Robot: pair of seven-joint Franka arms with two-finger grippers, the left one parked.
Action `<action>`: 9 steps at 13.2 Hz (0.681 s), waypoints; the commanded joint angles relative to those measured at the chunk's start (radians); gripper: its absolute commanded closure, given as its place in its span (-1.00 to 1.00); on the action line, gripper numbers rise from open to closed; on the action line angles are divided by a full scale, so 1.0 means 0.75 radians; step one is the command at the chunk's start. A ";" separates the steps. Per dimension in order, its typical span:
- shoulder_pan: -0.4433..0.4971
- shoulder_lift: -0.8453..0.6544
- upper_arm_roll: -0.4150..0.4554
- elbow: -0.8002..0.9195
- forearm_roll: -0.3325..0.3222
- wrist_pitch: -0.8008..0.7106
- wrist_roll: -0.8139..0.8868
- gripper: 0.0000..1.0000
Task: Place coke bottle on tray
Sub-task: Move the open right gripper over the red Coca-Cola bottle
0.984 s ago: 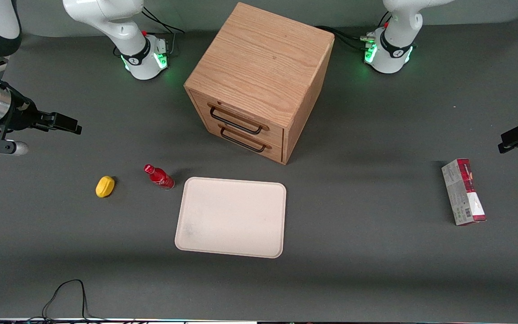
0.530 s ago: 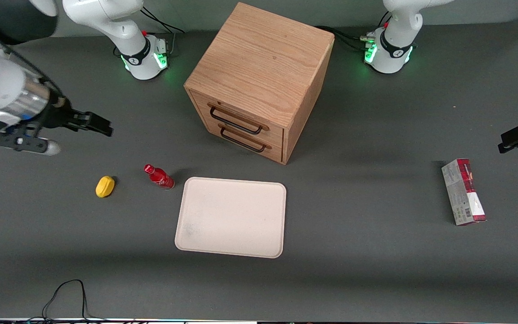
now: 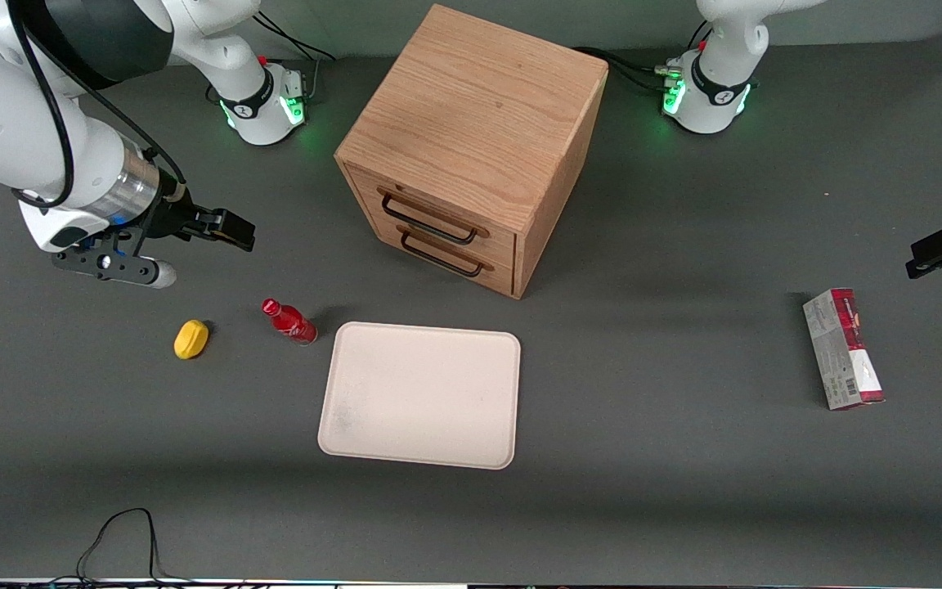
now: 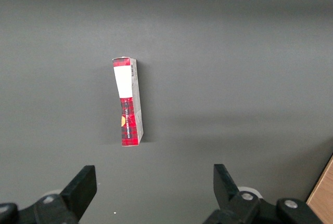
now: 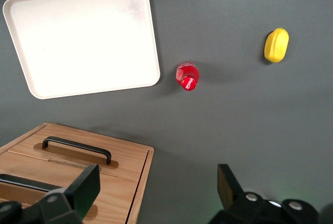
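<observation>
1. The gripper (image 3: 230,229) hangs above the table (image 3: 684,458) toward the working arm's end, with its jaws spread wide and nothing between them; the right wrist view shows both fingers (image 5: 83,187) well apart.
2. The coke bottle (image 3: 289,321) stands upright on the table, below the jaws and nearer the front camera than they are. It is apart from both fingers, and seen from the wrist its red cap (image 5: 189,83) faces up.
3. The tray (image 3: 420,394) lies flat on the table just beside the bottle, on the side away from the jaws; whether its rim touches the bottle is hard to tell, though a thin gap seems to show.
4. A yellow lemon-shaped object (image 3: 190,339) lies near the bottle, also nearer the camera than the jaws.
5. The wooden cabinet (image 3: 471,147) stands beside the gripper, its two drawers shut.
6. A red-and-grey carton (image 3: 842,348) lies toward the parked arm's end, well apart from the jaws.
</observation>
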 commanded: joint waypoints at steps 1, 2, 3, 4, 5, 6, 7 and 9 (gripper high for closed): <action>0.010 0.010 -0.008 -0.019 0.004 -0.011 0.030 -1.00; 0.012 0.001 -0.008 -0.055 0.002 0.014 0.028 -1.00; 0.010 -0.001 -0.008 -0.098 0.002 0.054 0.024 -1.00; 0.012 -0.007 -0.008 -0.147 0.000 0.112 0.022 -1.00; 0.012 -0.009 -0.008 -0.204 0.000 0.173 0.018 -1.00; 0.012 -0.009 -0.010 -0.262 -0.002 0.240 0.016 -1.00; 0.018 -0.011 -0.011 -0.317 -0.006 0.306 0.014 -1.00; 0.042 -0.013 -0.011 -0.417 -0.059 0.420 0.016 -1.00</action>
